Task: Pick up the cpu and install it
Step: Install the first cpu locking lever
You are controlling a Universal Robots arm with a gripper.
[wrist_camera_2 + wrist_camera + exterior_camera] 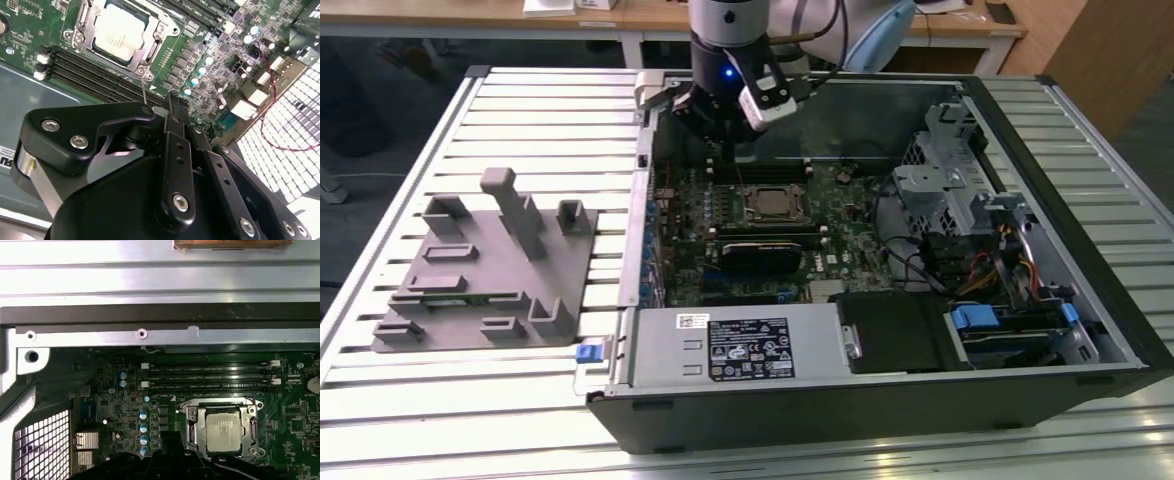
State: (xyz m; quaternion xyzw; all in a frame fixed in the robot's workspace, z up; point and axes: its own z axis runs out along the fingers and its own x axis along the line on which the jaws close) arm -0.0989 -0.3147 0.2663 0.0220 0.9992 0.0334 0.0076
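An open computer case (881,405) stands on a slatted bench (534,110). The cpu (120,32) — a pale silvery square — lies in the socket (150,52) on the green motherboard (210,75). The arm's pincer (170,107) hangs above the board, near the socket and apart from the chip — it is closed, with nothing in it.

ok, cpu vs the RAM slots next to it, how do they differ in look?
The cpu is a pale silvery square; the RAM slots are long, thin dark strips with white end tabs. The cpu sits inside a metal frame; the RAM slots run alongside that frame with none of their own. Both sit on the green motherboard.
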